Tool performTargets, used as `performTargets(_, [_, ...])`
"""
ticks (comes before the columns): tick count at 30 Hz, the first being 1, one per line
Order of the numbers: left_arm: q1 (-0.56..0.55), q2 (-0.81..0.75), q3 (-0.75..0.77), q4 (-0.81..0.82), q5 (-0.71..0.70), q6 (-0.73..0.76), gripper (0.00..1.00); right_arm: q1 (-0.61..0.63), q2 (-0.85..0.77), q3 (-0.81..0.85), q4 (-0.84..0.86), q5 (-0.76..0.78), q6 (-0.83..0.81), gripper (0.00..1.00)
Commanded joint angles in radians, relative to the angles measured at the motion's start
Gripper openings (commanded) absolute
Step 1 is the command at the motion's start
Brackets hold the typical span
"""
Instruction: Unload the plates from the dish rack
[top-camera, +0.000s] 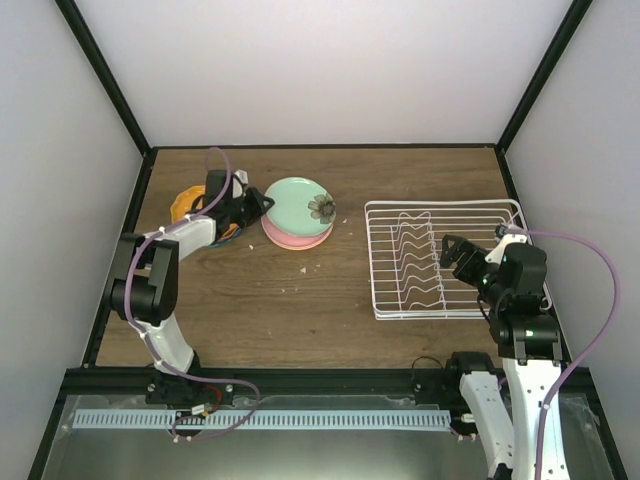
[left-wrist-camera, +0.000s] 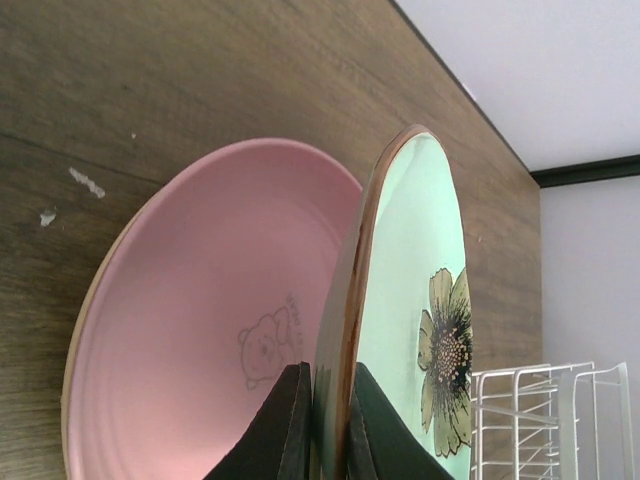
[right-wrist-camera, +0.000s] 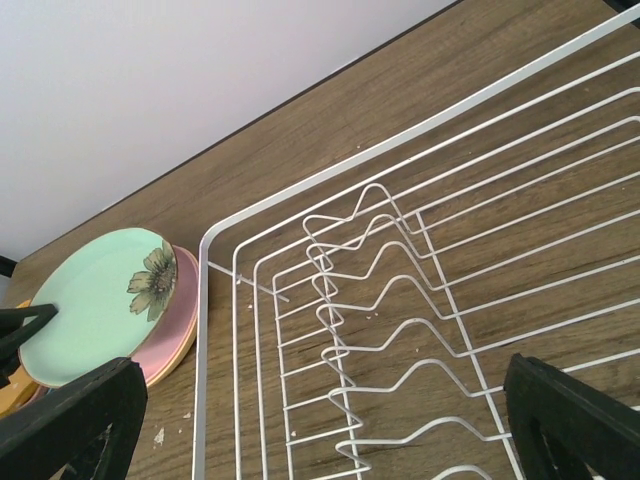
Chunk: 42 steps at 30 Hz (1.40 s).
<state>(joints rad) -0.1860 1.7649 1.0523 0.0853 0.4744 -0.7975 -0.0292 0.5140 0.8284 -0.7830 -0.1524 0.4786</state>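
now the mint green plate (top-camera: 295, 205) is pinched on its edge

well, the left gripper (top-camera: 262, 203) reaches out over the far left part of the brown table (top-camera: 300, 310). in the left wrist view its two dark fingers (left-wrist-camera: 285, 425) are pressed onto the rim of the mint green plate (left-wrist-camera: 410, 270), one on each side. the plate has a dark flower on it. it is tipped up on its edge side, just above a pink plate (left-wrist-camera: 200, 300) that has a tiny bear mark. from the top view the green plate sits over the pink plate (top-camera: 300, 243) like a little pile. an orange plate (top-camera: 183, 203) lies on the table just behind the left arm.

the white dish rack (top-camera: 372, 262) stands on the right part of the table, well apart from the pile. the right gripper (top-camera: 455, 252) hangs over the right side of the rack. in the right wrist view its fingers (right-wrist-camera: 80, 420) are spread wide and touch nothing. the rack's (right-wrist-camera: 400, 137) wavy wire dividers show between them. past the rack's corner, the green plate (right-wrist-camera: 90, 295) and the pink plate (right-wrist-camera: 180, 320) can be seen near the back wall.
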Motion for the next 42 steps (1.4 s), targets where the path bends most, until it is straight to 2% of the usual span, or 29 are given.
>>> performTargets(1, [-0.002, 0.001, 0.005, 0.11, 0.028, -0.023, 0.04, 0.009, -0.011, 0.029, -0.023, 0.017, -0.021, 1.0])
performTargets(18, [-0.003, 0.052, 0.003, 0.098, 0.0, 0.001, 0.04, 0.009, -0.011, 0.038, -0.03, 0.016, -0.023, 1.0])
performTargets(23, [-0.002, 0.071, 0.008, 0.089, -0.008, 0.005, 0.12, 0.009, -0.014, 0.044, -0.037, 0.022, -0.023, 1.0])
performTargets(25, [-0.003, 0.078, 0.013, 0.081, -0.009, 0.009, 0.2, 0.009, -0.014, 0.045, -0.039, 0.023, -0.022, 1.0])
performTargets(33, [-0.003, 0.077, 0.02, 0.027, -0.021, 0.033, 0.83, 0.009, -0.011, 0.043, -0.035, 0.019, -0.02, 1.0])
performTargets(34, [-0.003, 0.074, 0.021, 0.017, -0.025, 0.04, 0.86, 0.009, -0.01, 0.041, -0.034, 0.018, -0.02, 1.0])
performTargets(36, [-0.003, 0.065, 0.03, -0.015, -0.045, 0.056, 0.99, 0.009, -0.004, 0.04, -0.034, 0.01, -0.024, 1.0])
performTargets(42, [-0.01, 0.067, 0.058, -0.104, -0.109, 0.122, 1.0, 0.009, 0.008, 0.034, -0.025, -0.001, -0.034, 1.0])
